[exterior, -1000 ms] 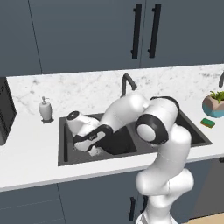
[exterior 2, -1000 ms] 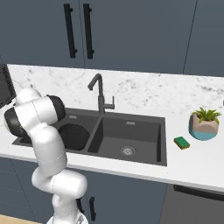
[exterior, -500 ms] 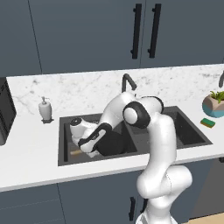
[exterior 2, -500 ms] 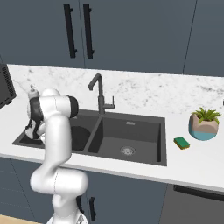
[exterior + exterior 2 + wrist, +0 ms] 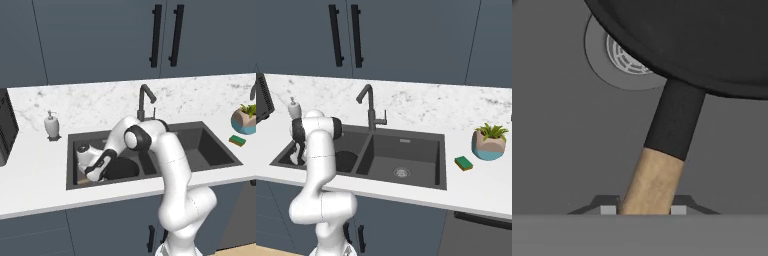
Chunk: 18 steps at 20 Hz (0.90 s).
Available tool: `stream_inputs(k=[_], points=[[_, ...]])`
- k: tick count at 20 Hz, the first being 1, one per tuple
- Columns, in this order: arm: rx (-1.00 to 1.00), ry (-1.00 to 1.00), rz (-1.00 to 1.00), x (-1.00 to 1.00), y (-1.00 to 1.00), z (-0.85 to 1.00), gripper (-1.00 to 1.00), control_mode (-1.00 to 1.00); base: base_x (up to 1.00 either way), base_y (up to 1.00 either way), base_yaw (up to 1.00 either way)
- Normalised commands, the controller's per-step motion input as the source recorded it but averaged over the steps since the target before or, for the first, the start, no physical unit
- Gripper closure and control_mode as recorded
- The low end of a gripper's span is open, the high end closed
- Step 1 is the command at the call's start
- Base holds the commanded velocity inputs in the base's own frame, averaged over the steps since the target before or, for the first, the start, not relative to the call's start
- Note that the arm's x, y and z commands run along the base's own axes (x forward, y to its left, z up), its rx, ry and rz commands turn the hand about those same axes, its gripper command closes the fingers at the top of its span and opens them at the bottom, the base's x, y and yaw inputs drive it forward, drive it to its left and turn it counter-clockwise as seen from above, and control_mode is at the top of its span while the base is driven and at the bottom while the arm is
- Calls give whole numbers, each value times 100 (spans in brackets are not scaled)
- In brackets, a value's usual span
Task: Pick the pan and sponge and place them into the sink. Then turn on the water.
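round black frying pan with wooden handle (image 5: 121, 169): in left basin of dark grey double-basin sink (image 5: 220, 150) | green-and-yellow rectangular sponge (image 5: 237, 141): on white marble worktop (image 5: 35, 175), right of sink | white soap dispenser bottle (image 5: 52, 124): worktop, behind sink's left corner | potted plant (image 5: 489, 143): behind sponge

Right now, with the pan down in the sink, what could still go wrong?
The gripper sits astride the pan's wooden handle, so lifting away carelessly might drag or tip the pan. The pan covers part of the drain in the sink, which may slow draining later. The sponge lies on the counter, a long reach from here.
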Motion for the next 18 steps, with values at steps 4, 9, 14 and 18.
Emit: stream_inputs(k=[4,9,14,18], points=[[0,0,0,10,3,-52,100,-100,0,0,0],[2,-11,0,0,-8,2,-100,-100,0,0,0],[12,-9,0,0,-35,37,-100,-100,0,0,0],[14,0,0,-5,-44,68,-100,-100,0,0,0]])
